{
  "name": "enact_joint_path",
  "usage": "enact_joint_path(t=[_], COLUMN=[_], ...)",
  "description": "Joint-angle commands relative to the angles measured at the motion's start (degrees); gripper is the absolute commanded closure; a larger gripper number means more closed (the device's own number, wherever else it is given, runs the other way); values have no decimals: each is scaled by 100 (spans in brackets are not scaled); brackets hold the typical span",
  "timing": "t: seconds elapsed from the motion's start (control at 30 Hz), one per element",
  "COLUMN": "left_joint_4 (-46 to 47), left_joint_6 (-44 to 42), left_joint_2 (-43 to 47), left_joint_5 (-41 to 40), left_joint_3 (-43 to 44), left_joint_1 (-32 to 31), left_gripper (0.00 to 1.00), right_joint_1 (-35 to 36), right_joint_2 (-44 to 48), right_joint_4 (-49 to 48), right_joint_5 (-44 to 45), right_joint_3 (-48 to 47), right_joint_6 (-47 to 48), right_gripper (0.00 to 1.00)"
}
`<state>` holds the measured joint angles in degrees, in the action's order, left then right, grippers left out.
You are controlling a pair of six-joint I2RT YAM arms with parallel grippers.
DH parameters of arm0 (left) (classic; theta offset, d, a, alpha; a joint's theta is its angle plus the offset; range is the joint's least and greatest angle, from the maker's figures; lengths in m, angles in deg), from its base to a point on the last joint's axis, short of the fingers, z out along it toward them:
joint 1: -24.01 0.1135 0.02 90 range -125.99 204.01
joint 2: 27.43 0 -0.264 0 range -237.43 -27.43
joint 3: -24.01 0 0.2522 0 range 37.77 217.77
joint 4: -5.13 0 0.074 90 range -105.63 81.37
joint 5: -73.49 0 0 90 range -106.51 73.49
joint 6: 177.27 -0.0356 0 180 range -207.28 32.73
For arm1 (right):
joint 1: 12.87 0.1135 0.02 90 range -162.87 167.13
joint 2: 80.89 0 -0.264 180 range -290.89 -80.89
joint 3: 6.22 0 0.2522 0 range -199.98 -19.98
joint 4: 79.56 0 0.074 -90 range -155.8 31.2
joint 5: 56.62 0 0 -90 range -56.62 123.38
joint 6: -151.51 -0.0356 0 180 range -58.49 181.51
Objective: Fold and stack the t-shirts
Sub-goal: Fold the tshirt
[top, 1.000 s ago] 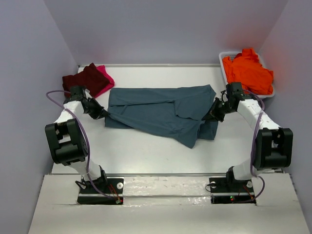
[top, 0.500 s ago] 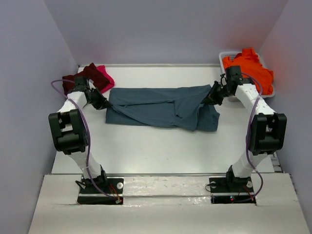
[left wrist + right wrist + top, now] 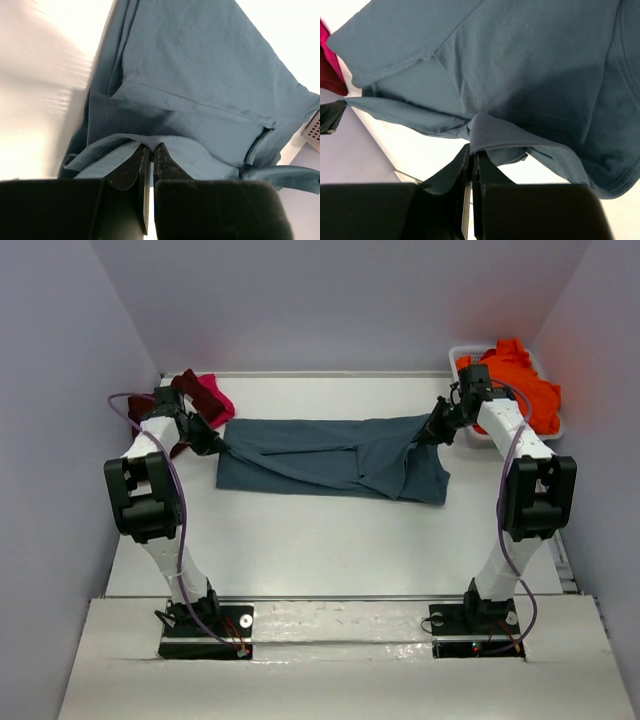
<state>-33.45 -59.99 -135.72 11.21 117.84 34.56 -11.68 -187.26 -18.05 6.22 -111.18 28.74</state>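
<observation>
Swinging back and away from the bases over the last second, and dragging the slate teal-blue soft cloth t-shirt (image 3: pixel 330 458) along: no longer slumped toward the near side with a flap hanging low, now drawn out into a long, fairly flat band across the far middle of the white surface (image 3: pixel 330 540). Held at both ends, pinched almost closed on a thin fold at the left end with the left jaws, clamped tight on a bunched fold at the right end with the right jaws, up close to the white plastic tub (image 3: pixel 453 353). Looks like a lengthwise fold nearly laid down; probably still needing release, smoothing and a cross fold before any stacking. Matte, limp knit, with stitched hems and seams plain in the left wrist view, soft creases, a layer doubled over toward the right. Leaving a crumpled dark maroon t-shirt (image 3: pixel 187 388) and a bright pink t-shirt (image 3: pixel 215 400) heaped at the far left corner, and a rumpled vivid orange t-shirt (image 3: pixel 515 385) piled in the tub.
</observation>
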Motion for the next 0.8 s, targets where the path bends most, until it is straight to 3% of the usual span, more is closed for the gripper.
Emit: enact_joint_path(t=[0.0, 0.77], left_joint_4=[-111, -374], left_joint_6=[-110, -83], left_joint_2=[-95, -851], left_joint_5=[-74, -65], left_joint_3=[386, 1361], left_joint_1=[0, -53], left_gripper=[94, 94], right_joint_1=[-136, -471], right_joint_2=[-130, -1193], right_joint_4=[42, 340], right_joint_5=[97, 61], right_joint_3=[-433, -1918], right_joint_6=[8, -62], right_gripper=[93, 93])
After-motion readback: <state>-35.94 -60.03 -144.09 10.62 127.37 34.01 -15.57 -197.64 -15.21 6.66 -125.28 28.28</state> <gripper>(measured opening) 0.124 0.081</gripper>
